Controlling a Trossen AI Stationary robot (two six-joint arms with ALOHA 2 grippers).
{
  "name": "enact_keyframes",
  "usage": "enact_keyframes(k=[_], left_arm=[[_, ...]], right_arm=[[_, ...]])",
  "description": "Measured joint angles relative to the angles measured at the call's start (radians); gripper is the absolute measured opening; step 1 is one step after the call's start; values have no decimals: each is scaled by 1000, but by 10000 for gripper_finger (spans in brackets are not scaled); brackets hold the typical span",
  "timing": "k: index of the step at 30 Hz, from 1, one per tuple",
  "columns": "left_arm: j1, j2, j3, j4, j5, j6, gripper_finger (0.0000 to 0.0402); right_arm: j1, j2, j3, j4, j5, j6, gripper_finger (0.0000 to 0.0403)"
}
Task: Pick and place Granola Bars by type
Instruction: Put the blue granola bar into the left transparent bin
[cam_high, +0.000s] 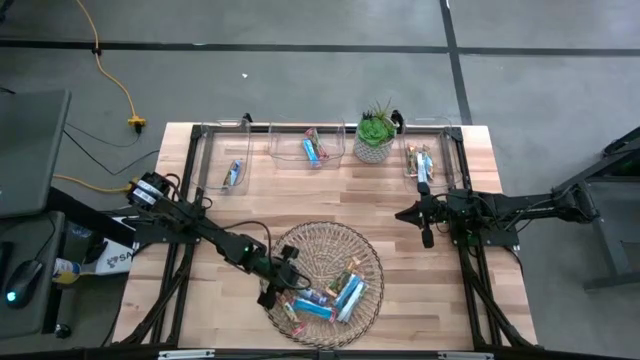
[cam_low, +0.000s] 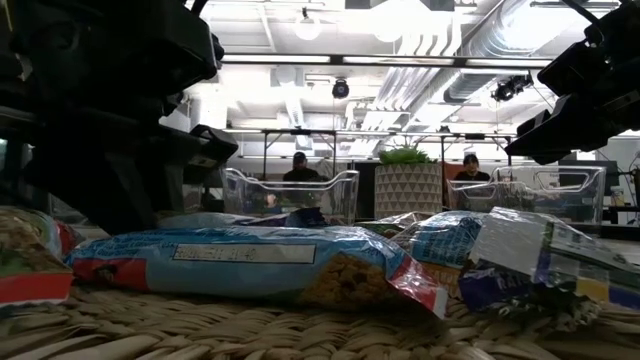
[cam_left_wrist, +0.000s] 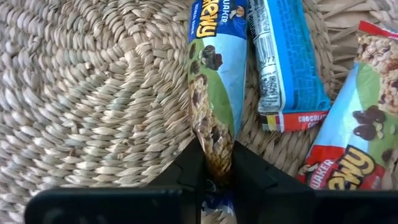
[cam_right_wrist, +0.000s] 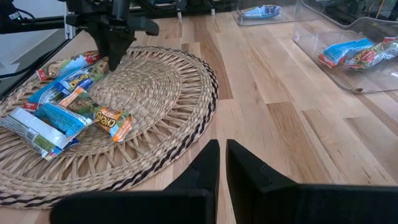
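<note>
A blue-and-green granola bar (cam_left_wrist: 214, 93) lies on the round woven basket (cam_left_wrist: 93, 93), its near end pinched between the two dark fingers of the left gripper (cam_left_wrist: 216, 177). Beside it lie more granola bars (cam_high: 325, 298), heaped at the side of the basket nearest the table's front edge. Across the table's far side stand three clear bins (cam_high: 308, 143) with a few bars inside, and a potted plant (cam_high: 376, 132) between two of them. The right gripper (cam_right_wrist: 222, 162), fingers pressed together and empty, hovers over bare wooden table (cam_right_wrist: 280, 112) to the basket's right.
</note>
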Motion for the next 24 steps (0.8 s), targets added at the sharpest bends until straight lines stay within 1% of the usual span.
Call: enact_keyframes(k=[4, 8, 11, 16, 18, 21, 24], left_arm=[[0, -1, 16, -20, -10, 0, 45], [0, -1, 76, -75, -11, 1, 45], [1, -1, 126, -113, -35, 28, 45], [0, -2, 259, -216, -93, 89, 45], [0, -2, 321, -261, -136, 120, 45], [0, -2, 431, -317, -208, 182, 45], [0, -2, 550, -376, -250, 239, 44]], right_arm=[[0, 0, 0, 0, 0, 1, 12], [0, 0, 0, 0, 0, 1, 12], [0, 0, 0, 0, 0, 0, 12], [0, 0, 0, 0, 0, 0, 12], [0, 0, 0, 0, 0, 1, 12], [0, 0, 0, 0, 0, 0, 12], [0, 0, 0, 0, 0, 0, 12]])
